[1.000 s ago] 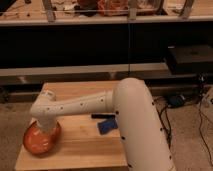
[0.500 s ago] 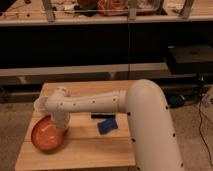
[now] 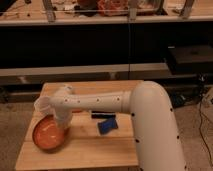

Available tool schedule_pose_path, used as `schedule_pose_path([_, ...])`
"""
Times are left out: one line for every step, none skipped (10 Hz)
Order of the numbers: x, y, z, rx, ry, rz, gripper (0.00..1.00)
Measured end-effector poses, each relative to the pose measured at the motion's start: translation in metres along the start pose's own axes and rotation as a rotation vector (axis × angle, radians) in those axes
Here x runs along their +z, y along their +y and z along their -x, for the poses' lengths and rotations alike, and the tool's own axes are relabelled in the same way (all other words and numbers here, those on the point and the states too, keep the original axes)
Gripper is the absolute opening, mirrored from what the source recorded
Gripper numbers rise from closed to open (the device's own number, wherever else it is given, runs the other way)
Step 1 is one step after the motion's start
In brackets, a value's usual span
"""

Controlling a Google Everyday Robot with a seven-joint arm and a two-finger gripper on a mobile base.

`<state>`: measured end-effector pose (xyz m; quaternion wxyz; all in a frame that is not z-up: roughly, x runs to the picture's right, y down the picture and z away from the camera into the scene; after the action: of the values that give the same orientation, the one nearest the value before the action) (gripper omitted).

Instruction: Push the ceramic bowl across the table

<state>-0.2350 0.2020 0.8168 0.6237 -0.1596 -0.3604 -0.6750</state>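
an orange ceramic bowl point(image 3: 47, 135) sits on the front left part of a light wooden worktop point(image 3: 90, 152), near its left edge. the tool point(image 3: 63, 125) points down at the bowl's right rim; i cannot tell if it is open or closed. a small blue block point(image 3: 106, 126) lies further right. the white robot arm point(image 3: 100, 101) stretches level across the worktop from a thick curved elbow at the right.

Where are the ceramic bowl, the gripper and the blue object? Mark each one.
ceramic bowl point(image 3: 46, 134), camera view, on its orange inside.
gripper point(image 3: 62, 124), camera view, its tip, at the bowl's right rim.
blue object point(image 3: 106, 126), camera view, its top face.
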Motion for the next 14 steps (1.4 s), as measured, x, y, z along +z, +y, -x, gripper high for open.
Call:
schedule_pose_path([-0.003, 0.015, 0.000, 0.005, -0.009, -0.003, 0.00])
schedule_pose_path([-0.005, 0.025, -0.001, 0.008, -0.016, -0.013, 0.00])
schedule_pose_path([-0.007, 0.027, -0.003, 0.006, -0.022, -0.020, 0.00])
schedule_pose_path([-0.007, 0.026, -0.006, 0.010, -0.028, -0.025, 0.00])
schedule_pose_path([-0.007, 0.025, -0.008, 0.012, -0.032, -0.026, 0.00])
schedule_pose_path([-0.007, 0.028, -0.009, 0.014, -0.036, -0.030, 0.00])
schedule_pose_path([-0.010, 0.037, -0.010, 0.018, -0.039, -0.037, 0.00])
schedule_pose_path([-0.013, 0.050, -0.009, 0.022, -0.047, -0.039, 0.00])
schedule_pose_path([-0.016, 0.062, -0.010, 0.027, -0.053, -0.043, 0.00])
schedule_pose_path([-0.018, 0.067, -0.012, 0.030, -0.057, -0.049, 0.00])
schedule_pose_path([-0.018, 0.067, -0.014, 0.033, -0.061, -0.052, 0.00])
schedule_pose_path([-0.018, 0.064, -0.015, 0.031, -0.063, -0.055, 0.00])
schedule_pose_path([-0.018, 0.065, -0.016, 0.033, -0.065, -0.058, 0.00])
schedule_pose_path([-0.021, 0.072, -0.017, 0.037, -0.068, -0.063, 0.00])
